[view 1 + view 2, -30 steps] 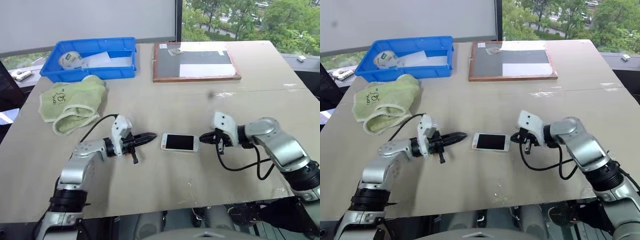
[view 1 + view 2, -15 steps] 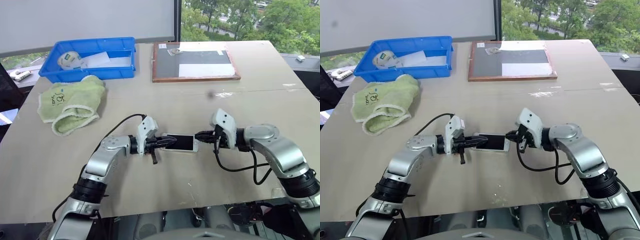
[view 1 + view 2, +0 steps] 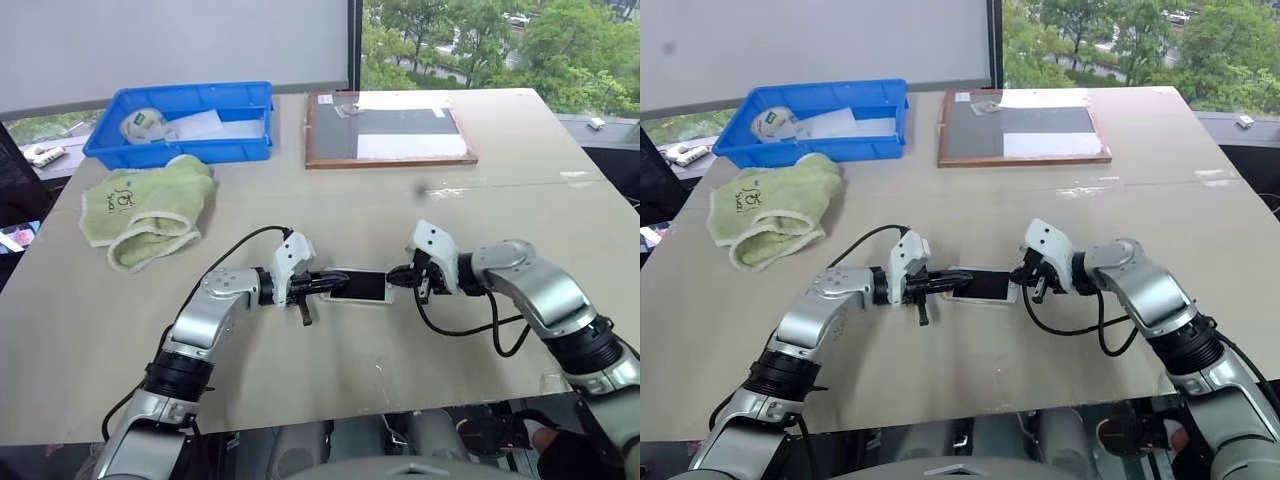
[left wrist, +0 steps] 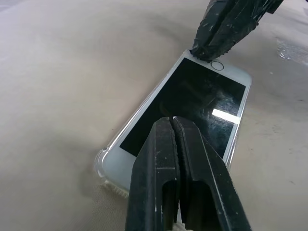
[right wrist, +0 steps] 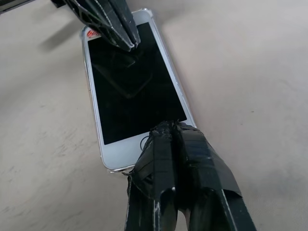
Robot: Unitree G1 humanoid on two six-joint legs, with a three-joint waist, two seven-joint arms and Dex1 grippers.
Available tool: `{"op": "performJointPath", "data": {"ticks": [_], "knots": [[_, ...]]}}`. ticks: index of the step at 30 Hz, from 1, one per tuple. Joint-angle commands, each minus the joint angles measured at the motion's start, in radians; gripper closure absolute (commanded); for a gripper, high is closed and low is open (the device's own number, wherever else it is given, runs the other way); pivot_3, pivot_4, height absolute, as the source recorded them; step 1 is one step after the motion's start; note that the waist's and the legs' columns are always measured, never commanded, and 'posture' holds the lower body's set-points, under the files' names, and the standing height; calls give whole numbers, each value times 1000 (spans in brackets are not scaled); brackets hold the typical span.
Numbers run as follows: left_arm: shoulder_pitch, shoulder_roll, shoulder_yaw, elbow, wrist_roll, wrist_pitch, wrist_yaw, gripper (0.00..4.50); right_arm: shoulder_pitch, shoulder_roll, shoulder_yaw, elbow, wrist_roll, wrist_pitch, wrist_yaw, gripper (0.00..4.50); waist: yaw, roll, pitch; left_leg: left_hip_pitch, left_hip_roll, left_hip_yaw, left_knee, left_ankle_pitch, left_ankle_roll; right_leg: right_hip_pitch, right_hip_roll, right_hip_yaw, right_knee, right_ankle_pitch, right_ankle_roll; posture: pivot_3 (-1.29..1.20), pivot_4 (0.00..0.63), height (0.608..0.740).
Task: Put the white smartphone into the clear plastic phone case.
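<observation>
White smartphone (image 4: 192, 108) flat, screen up — inside clear case (image 4: 103, 163).

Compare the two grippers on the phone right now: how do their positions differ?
The left gripper has its tip over the phone's black screen, near the end without the button. The right gripper has its tip on the white border at the button end. The left reaches in from the towel side, the right from the opposite side. Both have their jaws shut, gripping nothing.
</observation>
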Motion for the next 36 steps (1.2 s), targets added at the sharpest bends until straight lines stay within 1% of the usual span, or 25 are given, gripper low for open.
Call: {"op": "performJointPath", "data": {"ticks": [1, 4, 6, 7, 9, 11, 14, 16, 18, 22, 26, 29, 31, 36], "knots": [[27, 7, -2, -26, 13, 2, 15, 4426, 50, 19, 171, 161, -49, 86, 23, 4500, -4, -1, -7, 1, 0, 0, 0, 0, 0, 0, 0, 0, -1, 0, 0, 0, 150, 740], [32, 5, -1, -32, 11, 6, 24, 4426, 44, 46, 221, 243, -81, 76, 26, 4500, -9, -2, -18, 4, 3, 0, -2, 0, 0, 2, 0, 0, -2, 0, 0, 0, 150, 740], [37, 5, -1, -37, 10, 8, 28, 4426, 46, 68, 240, 309, -103, 66, 21, 4500, -11, -1, -24, 8, 3, 1, -4, -3, -5, 5, -5, 0, -2, 0, 0, 0, 150, 740], [41, 5, -1, -40, 11, 8, 29, 4426, 50, 73, 248, 335, -111, 57, 22, 4500, -12, 2, -26, 11, 3, 2, -6, -3, -5, 7, -6, 0, -3, 0, 0, 0, 150, 740], [46, 5, -1, -45, 11, 9, 32, 4426, 55, 75, 255, 362, -123, 43, 26, 4500, -12, 3, -33, 23, 3, 1, -16, -3, -5, 19, -7, -3, -13, 0, 0, 0, 150, 740], [49, 6, 0, -48, 11, 11, 34, 4426, 61, 73, 256, 374, -127, 42, 29, 4500, -12, 4, -35, 26, 3, 1, -17, -3, -6, 22, -9, -5, -15, 0, 0, 0, 150, 740], [54, 4, 1, -56, 11, 15, 37, 4426, 74, 69, 234, 386, -119, 63, 21, 4500, -12, 7, -38, 27, 2, 1, -18, -4, -6, 23, -14, -4, -16, 0, 0, 0, 150, 740], [55, -1, 0, -58, 12, 17, 39, 4426, 76, 67, 225, 396, -118, 85, 12, 4500, -12, 9, -39, 27, 0, 1, -19, -4, -6, 23, -21, -10, -16, 0, 0, 0, 150, 740], [54, -3, -1, -58, 13, 17, 40, 4426, 79, 73, 210, 401, -108, 104, 5, 4500, -12, 10, -40, 27, -1, 1, -20, -4, -6, 23, -23, -13, -16, 0, 0, 0, 150, 740], [52, -5, -1, -52, 15, 16, 38, 4426, 89, 84, 174, 403, -86, 114, -4, 4500, -12, 10, -41, 28, -1, 1, -23, -4, -6, 23, -24, -14, -17, -1, 0, 0, 150, 740], [51, -4, -1, -46, 17, 16, 36, 4426, 102, 81, 170, 417, -88, 134, -15, 4500, -11, 11, -41, 28, -1, 0, -24, -4, -6, 23, -25, -16, -19, -1, 0, 0, 150, 740], [53, -5, -1, -46, 18, 16, 38, 4426, 109, 106, 131, 453, -65, 153, -31, 4500, -10, 10, -44, 28, -1, 0, -28, -4, -6, 23, -25, -17, -24, -1, 0, 0, 150, 740], [54, -7, -1, -43, 19, 14, 40, 4426, 108, 120, 111, 478, -54, 161, -44, 4500, -10, 10, -45, 28, -1, -1, -30, -4, -6, 23, -25, -19, -28, -1, 0, 0, 150, 740], [55, -9, 3, -31, 20, 6, 39, 4426, 117, 135, 95, 508, -46, 174, -54, 4500, -12, 10, -46, 28, -1, -4, -31, -4, -6, 23, -30, -28, -29, -1, 0, 0, 150, 740]]}}
